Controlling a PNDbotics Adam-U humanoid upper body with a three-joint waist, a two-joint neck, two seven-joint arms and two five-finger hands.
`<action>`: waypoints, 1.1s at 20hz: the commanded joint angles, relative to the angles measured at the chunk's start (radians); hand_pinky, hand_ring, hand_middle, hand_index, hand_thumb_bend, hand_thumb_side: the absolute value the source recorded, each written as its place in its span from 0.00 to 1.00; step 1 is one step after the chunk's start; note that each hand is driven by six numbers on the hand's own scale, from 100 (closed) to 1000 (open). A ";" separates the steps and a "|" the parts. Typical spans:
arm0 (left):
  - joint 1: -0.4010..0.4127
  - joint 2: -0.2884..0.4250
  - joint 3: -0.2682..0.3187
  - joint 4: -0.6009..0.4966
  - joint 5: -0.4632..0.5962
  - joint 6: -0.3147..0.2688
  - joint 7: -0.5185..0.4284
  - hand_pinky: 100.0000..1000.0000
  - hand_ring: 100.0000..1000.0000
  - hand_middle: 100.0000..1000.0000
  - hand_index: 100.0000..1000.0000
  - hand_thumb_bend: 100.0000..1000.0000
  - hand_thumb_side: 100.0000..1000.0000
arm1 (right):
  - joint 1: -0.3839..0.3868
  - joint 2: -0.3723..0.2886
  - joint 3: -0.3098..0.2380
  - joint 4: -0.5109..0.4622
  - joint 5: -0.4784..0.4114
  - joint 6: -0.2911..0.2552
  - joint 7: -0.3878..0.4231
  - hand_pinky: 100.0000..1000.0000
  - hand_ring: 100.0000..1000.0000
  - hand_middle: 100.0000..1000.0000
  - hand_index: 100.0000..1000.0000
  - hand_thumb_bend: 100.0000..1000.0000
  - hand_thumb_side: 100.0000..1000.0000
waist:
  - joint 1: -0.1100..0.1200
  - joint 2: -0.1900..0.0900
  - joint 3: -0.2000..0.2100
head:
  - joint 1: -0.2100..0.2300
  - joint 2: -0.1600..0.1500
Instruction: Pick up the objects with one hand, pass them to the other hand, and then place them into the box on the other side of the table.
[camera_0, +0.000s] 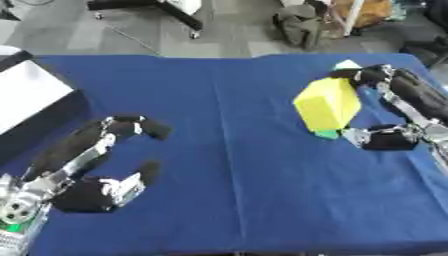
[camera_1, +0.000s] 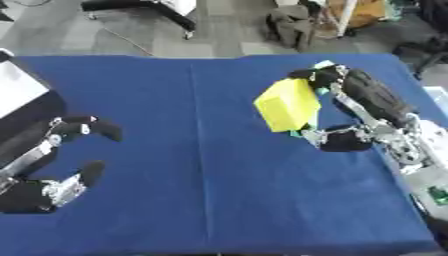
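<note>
Right robot hand (camera_1: 363, 120) is clamped on the yellow block (camera_1: 287, 105) betw. thumb & fingers, so it should keep it level and carry it toward the left robot hand (camera_0: 83, 165), which is open and waiting.

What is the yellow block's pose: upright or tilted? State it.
Tilted. The yellow block leans on one corner, held between the right hand's fingers above and thumb below, over the blue cloth.

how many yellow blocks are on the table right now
1. The yellow block is at the right side of the blue table, held tilted in the right hand. None shows elsewhere; something green peeks from under it.
</note>
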 joint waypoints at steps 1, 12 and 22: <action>-0.032 -0.013 -0.012 0.024 0.077 0.022 0.000 0.90 0.70 0.63 0.84 0.03 0.94 | -0.033 0.029 0.017 -0.021 -0.009 -0.047 -0.012 0.61 0.54 0.42 0.56 0.00 0.00 | 0.003 -0.017 0.000 | 0.003 -0.002; -0.147 -0.072 -0.083 0.132 0.266 0.072 -0.049 0.92 0.70 0.63 0.84 0.11 0.95 | -0.125 0.117 0.103 -0.021 -0.094 -0.125 0.038 0.60 0.53 0.42 0.55 0.00 0.00 | 0.002 -0.015 0.012 | -0.004 -0.002; -0.186 -0.123 -0.131 0.190 0.381 0.116 -0.018 0.93 0.71 0.64 0.86 0.29 0.75 | -0.155 0.158 0.136 -0.021 -0.151 -0.132 0.097 0.60 0.53 0.41 0.55 0.00 0.00 | 0.001 -0.015 0.010 | -0.012 -0.002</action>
